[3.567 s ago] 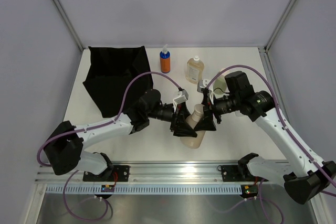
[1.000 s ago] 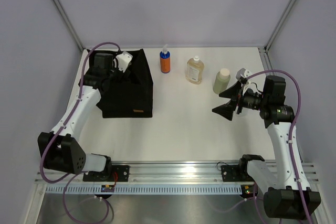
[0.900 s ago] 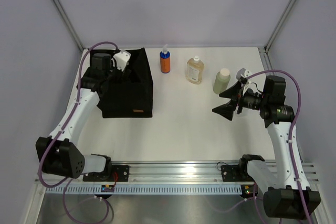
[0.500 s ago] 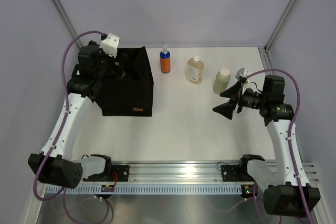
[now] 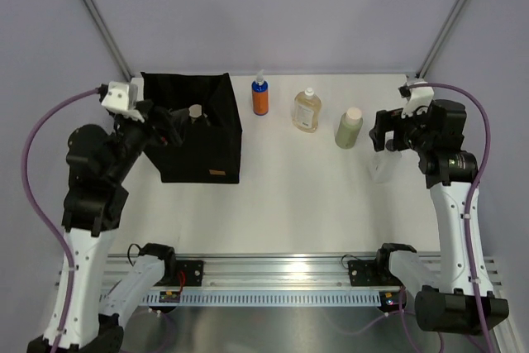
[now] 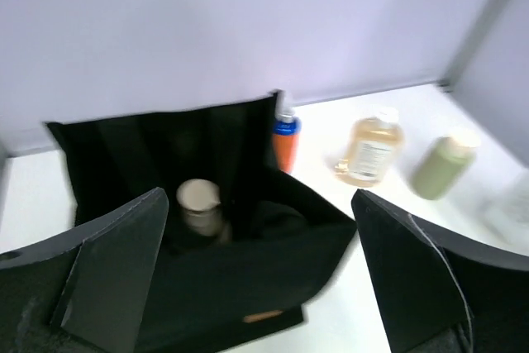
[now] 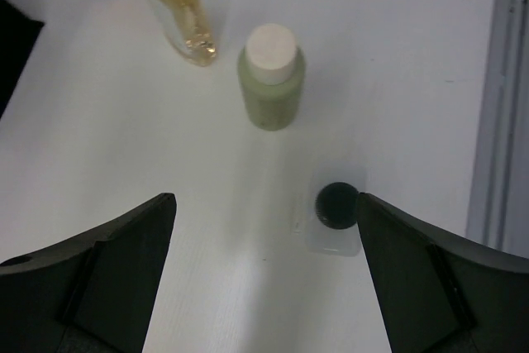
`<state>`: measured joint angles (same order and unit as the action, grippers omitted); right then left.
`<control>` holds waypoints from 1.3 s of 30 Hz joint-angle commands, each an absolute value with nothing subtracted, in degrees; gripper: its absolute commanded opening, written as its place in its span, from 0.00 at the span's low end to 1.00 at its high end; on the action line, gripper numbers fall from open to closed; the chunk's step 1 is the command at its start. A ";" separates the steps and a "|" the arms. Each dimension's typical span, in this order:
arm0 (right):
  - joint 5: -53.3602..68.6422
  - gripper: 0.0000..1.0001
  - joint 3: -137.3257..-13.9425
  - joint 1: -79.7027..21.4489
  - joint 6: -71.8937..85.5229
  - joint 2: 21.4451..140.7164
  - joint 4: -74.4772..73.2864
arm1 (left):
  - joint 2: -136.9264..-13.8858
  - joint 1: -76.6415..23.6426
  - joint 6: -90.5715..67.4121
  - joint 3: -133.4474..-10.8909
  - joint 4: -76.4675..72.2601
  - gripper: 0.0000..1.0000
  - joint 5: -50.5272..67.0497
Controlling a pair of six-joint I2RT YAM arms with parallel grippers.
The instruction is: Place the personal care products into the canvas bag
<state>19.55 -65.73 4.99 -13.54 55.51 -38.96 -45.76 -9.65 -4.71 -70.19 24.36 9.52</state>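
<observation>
Hovering over the dark-capped bottle (image 7: 337, 205) for a top grab, right hand (image 7: 264, 233) gaped empty; left hand (image 6: 260, 233), open too, faced the canvas bag (image 6: 124, 142).

White table (image 5: 281, 196), pale grey walls (image 5: 273, 6) (metal corner posts (image 5: 95, 14)), slotted aluminium rail (image 5: 273, 297) along near edge.
</observation>
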 commanded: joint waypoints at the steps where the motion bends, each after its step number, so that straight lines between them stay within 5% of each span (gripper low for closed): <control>1: 2.99 1.00 -68.99 5.19 -10.28 58.96 -42.00 | -41.15 -9.40 -13.27 -63.03 20.83 0.99 20.63; 11: 3.78 0.99 -66.98 5.19 -12.39 70.92 -42.72 | -31.38 -9.40 -20.12 -45.45 15.82 0.99 44.45; 26: -1.76 0.94 -61.79 5.19 -14.77 80.68 -33.40 | -29.35 -9.49 -25.30 -40.78 12.40 0.99 52.20; 30: 1.48 0.68 -60.91 5.10 -14.41 80.69 -33.83 | -30.41 -11.06 -30.05 -38.32 6.95 0.99 51.25; 31: 2.97 0.46 -60.91 5.18 -14.41 80.60 -34.10 | -30.76 -11.86 -30.23 -38.06 6.33 0.99 50.89; 34: 6.66 0.02 -61.17 5.19 -14.68 79.11 -35.42 | -32.95 -17.30 -29.63 -38.84 4.49 0.99 47.65; 39: 15.71 0.00 -63.45 5.27 -20.81 72.01 -42.15 | -39.19 -32.67 -25.41 -42.36 3.69 0.99 38.42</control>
